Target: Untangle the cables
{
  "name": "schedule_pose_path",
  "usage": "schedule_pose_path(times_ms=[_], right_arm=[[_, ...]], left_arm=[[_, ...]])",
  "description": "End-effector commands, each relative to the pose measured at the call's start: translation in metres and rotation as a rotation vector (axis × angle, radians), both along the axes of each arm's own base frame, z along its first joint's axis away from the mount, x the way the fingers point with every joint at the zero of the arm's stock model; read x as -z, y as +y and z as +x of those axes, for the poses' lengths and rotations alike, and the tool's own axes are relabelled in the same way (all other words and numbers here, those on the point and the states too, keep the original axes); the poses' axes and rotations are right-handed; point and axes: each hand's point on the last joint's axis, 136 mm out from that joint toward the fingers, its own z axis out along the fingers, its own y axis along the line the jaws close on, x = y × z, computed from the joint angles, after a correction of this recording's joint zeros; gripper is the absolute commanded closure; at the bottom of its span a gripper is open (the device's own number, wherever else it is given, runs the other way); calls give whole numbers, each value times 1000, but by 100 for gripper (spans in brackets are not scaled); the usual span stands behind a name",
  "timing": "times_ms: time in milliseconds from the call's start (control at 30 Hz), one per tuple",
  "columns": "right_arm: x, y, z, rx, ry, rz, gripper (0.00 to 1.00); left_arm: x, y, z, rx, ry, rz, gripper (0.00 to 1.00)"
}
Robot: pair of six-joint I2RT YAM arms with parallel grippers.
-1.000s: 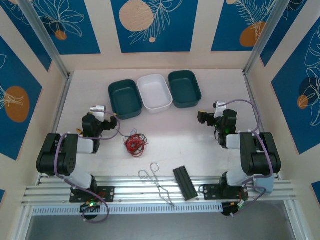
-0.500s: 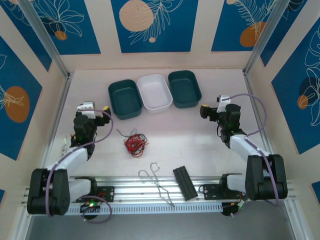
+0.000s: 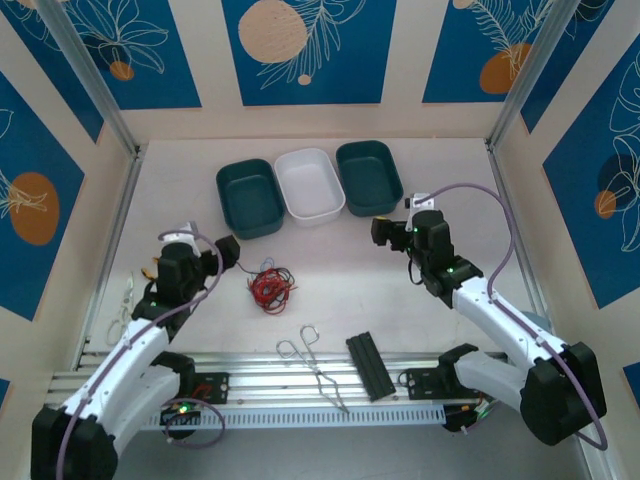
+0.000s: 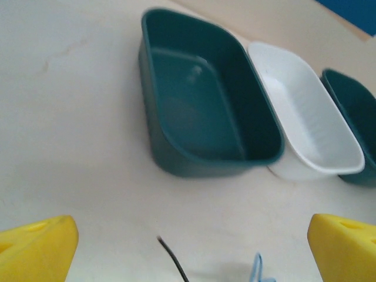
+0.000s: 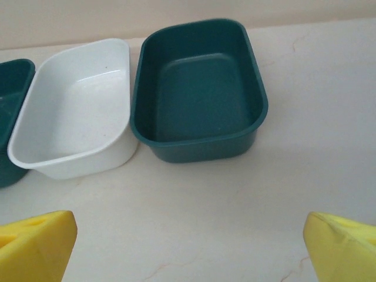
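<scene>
The cables [image 3: 270, 287] lie in one tangled clump of red, black and blue strands on the table, left of centre. My left gripper [image 3: 228, 250] hangs open just left of the clump and touches nothing. In the left wrist view a black cable end [image 4: 174, 262] and a blue loop [image 4: 258, 272] lie between the gripper's [image 4: 191, 252] yellow fingertips [image 4: 36, 249]. My right gripper [image 3: 383, 230] is open over bare table, to the right of the clump and below the right green tray. In the right wrist view nothing sits inside the gripper [image 5: 189, 249], between its yellow fingertips [image 5: 343, 247].
Three empty trays stand in a row at the back: dark green [image 3: 249, 198], white [image 3: 310, 183], dark green [image 3: 369, 177]. Metal tongs [image 3: 312, 365] and a black ribbed block [image 3: 370, 366] lie near the front rail. Walls close in both sides.
Both arms have stretched out from their folded poses. The left gripper has risen, and the right gripper has moved left toward the middle. The cables have not moved.
</scene>
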Motion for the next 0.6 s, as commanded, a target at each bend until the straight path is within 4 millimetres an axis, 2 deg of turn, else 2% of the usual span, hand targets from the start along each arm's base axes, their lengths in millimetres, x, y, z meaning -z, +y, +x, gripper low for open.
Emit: schedule_pose_path(times_ms=[0,167,367,433,567], right_arm=[[14,3,-13,71,130,55,1],[30,33,-22,36,243,85,1],[40,63,-27,0,376,149,1],[40,70,-28,-12,407,166,1],[41,77,-27,-14,457,180,4]], left_arm=[[16,-4,-25,-26,130,-13,0],[45,-43,-42,82,241,-118,0],[70,-87,-48,253,324,-114,0],[76,-99,-47,301,338,-121,4],[85,-120,-39,388,347,-132,20]])
